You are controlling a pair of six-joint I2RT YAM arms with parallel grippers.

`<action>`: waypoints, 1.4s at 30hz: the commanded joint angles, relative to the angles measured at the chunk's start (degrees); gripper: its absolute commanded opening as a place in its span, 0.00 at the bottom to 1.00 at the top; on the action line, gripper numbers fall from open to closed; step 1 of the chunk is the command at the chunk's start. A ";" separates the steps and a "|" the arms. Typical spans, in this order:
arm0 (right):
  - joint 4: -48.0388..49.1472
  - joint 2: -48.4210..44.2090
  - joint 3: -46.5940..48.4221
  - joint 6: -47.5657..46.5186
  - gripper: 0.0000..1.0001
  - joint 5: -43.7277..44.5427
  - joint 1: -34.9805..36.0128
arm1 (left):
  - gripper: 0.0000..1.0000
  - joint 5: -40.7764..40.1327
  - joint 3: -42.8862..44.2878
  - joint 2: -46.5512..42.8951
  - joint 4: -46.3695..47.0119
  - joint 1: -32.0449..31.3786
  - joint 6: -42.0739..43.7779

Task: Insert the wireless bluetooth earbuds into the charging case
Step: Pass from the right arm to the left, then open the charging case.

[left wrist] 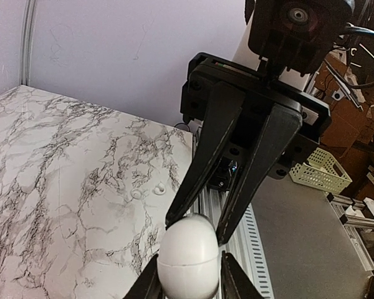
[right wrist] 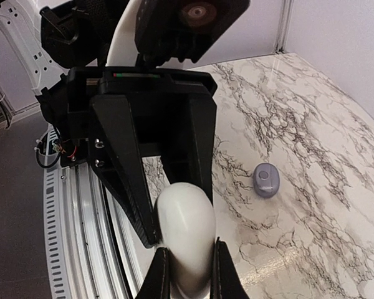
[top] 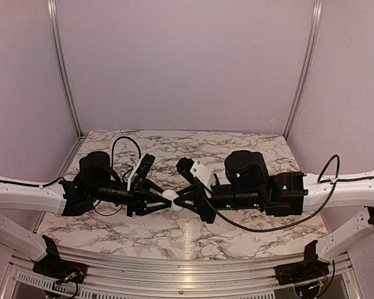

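Closest to the right wrist lens, the right gripper point(right wrist: 188, 265) has its two fingers point(right wrist: 159, 274) closed on the case point(right wrist: 186, 224), one finger on each side of the white shell, which stands up between them and reaches past their tips. Facing it tip to tip, the left gripper point(left wrist: 188, 274) takes the same case from the other end. Its fingers point(left wrist: 232, 280) lie against the case's two sides, touching it as far as the left wrist view shows, so both grippers grip it at once. In that view the right fingers reach down from above, their tips on either side of the case's upper end, just beyond the left fingertips. The case looks shut, with a thin seam round its middle between the left fingers. It is held up off the marble point(top: 249, 146) and, in the top view, sits midway between the two wrists. Beyond the right fingertips and off to their right, well apart from the case, a small lavender-grey oval point(right wrist: 266, 179) lies flat on the marble. What it is I cannot tell.
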 commanded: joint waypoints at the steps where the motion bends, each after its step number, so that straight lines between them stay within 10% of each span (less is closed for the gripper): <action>1: 0.84 0.39 2.42 -0.57 0.00 -0.46 0.16 | 0.27 1.72 1.98 1.17 2.46 -0.56 0.30; 6: 0.79 -0.02 2.14 -0.49 0.00 -0.43 0.16 | 0.00 1.74 2.20 1.55 2.50 -0.60 0.92; 42: -2.48 -6.42 1.57 5.40 0.42 2.39 0.16 | 0.00 -0.46 -3.94 -4.68 2.43 -1.38 14.85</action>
